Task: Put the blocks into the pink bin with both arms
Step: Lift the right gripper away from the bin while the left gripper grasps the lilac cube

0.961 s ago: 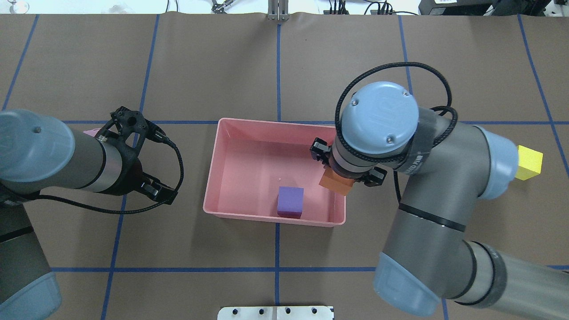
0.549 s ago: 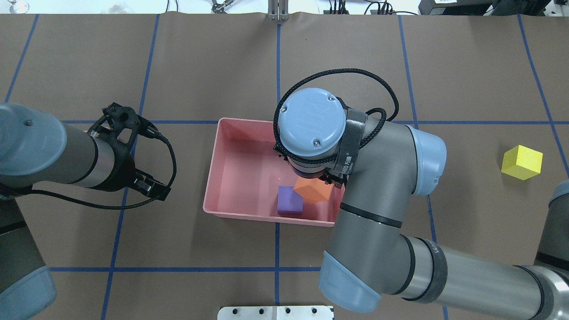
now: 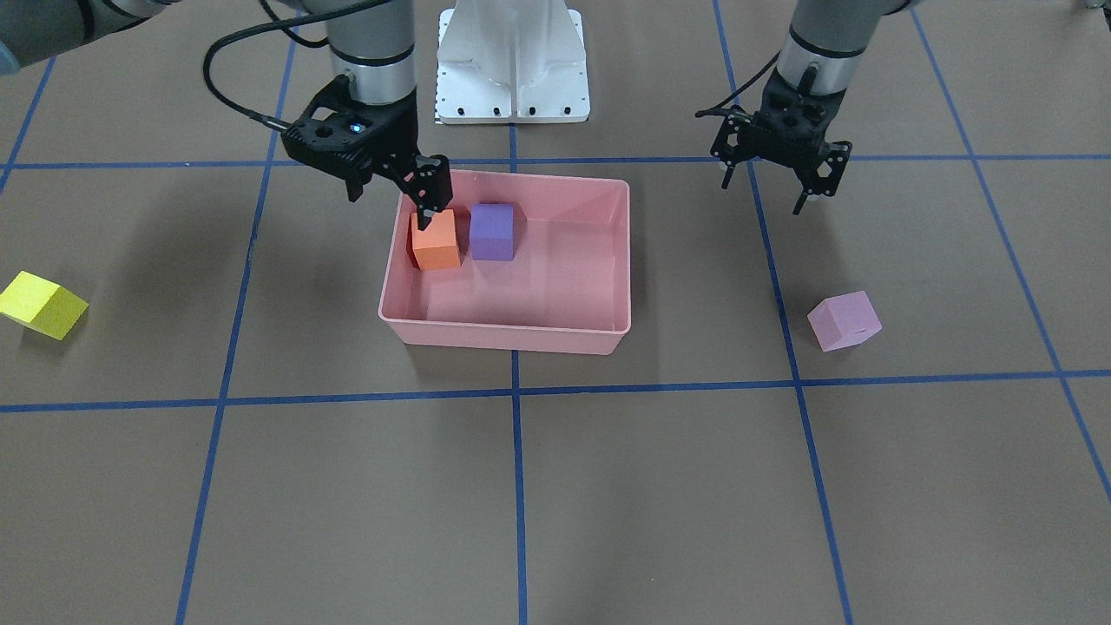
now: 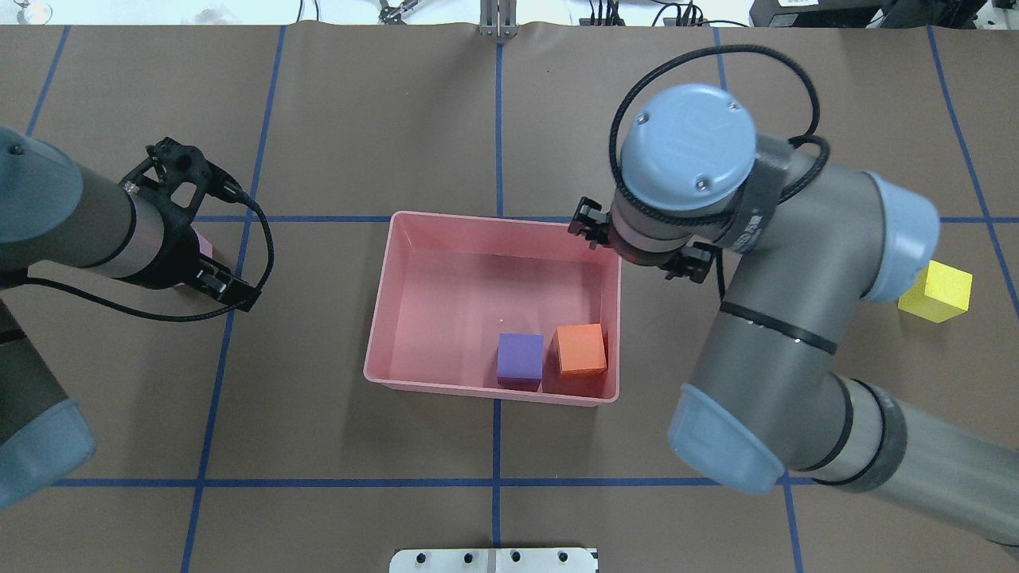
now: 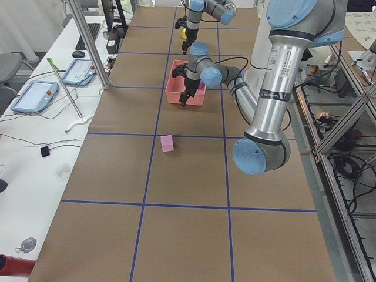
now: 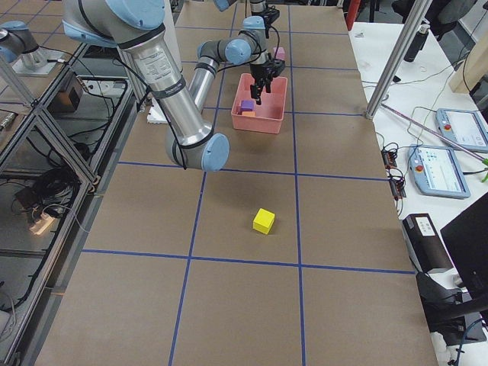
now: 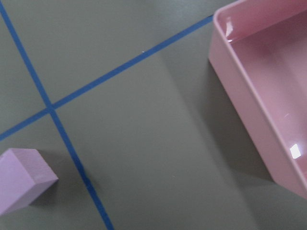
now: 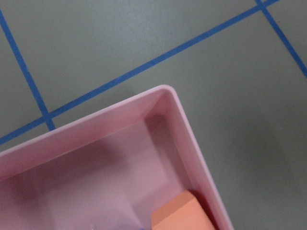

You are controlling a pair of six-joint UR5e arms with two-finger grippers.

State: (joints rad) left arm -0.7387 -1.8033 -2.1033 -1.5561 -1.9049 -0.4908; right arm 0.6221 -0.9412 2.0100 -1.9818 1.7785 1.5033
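The pink bin [image 4: 382, 318] holds two blocks side by side near its near right corner: the purple block [image 4: 520, 360] and the orange block [image 4: 580, 348]. My right gripper [image 3: 391, 204] hangs open and empty over the bin's right wall, high above its far corner. The yellow block [image 4: 939, 290] lies on the table far right, partly behind my right arm. The light pink-lilac block [image 3: 844, 320] lies left of the bin. My left gripper [image 3: 762, 195] is open and empty, above the table, short of the lilac block [image 7: 21, 177].
Blue tape lines [image 4: 497, 119] grid the brown table. The white robot base [image 3: 512, 61] stands on the bin's near side. My right arm's elbow [image 4: 764, 358] reaches over the table right of the bin. Desks with tablets [image 5: 35, 94] run along the table's far side.
My right gripper has let go of the orange block, which now rests beside the purple one, and has drawn back to the bin's far right corner. My left arm has moved farther left and away.
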